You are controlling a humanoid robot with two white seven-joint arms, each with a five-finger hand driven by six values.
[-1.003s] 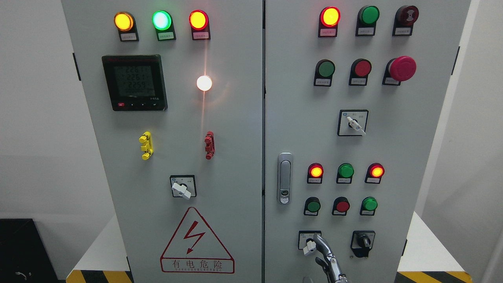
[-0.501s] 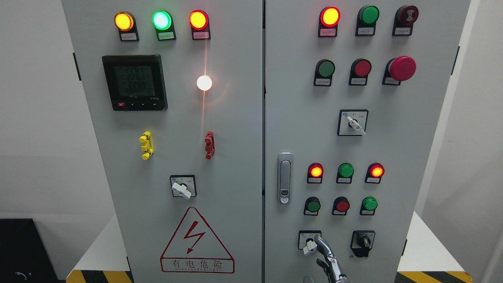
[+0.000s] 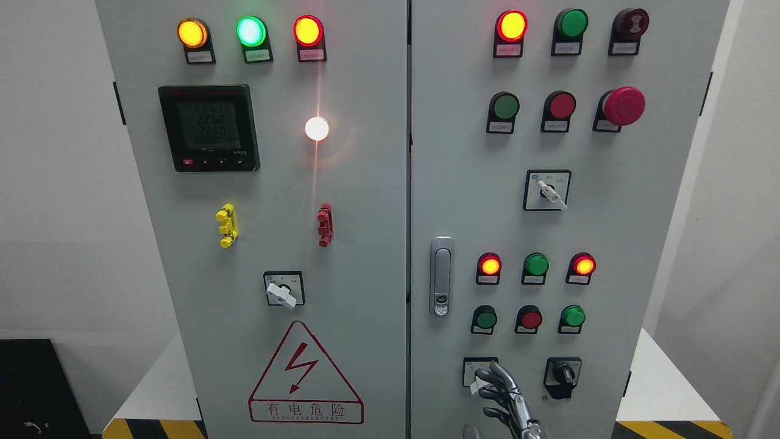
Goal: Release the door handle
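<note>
Our right hand (image 3: 503,393) comes up from the bottom edge right of centre, its metal fingers (image 3: 492,381) loosely curled and spread in front of the white rotary selector switch (image 3: 479,375) low on the right cabinet door (image 3: 609,244); we cannot tell whether a fingertip touches the knob, but nothing looks gripped. The door handle (image 3: 442,276), a slim brushed-metal swing latch with a keyhole at its foot, sits above and left of the hand, well apart from it, flush against the door near the centre seam.

As we judge it, the handle is already free, so the step is best finished by drawing the hand straight back and down, keeping the fingers relaxed so they do not snag the selector's small paddle or nudge the black key switch (image 3: 563,375) to its right.

The door is smooth, matt grey painted steel; the pilot lamps are glossy domed plastic.
</note>
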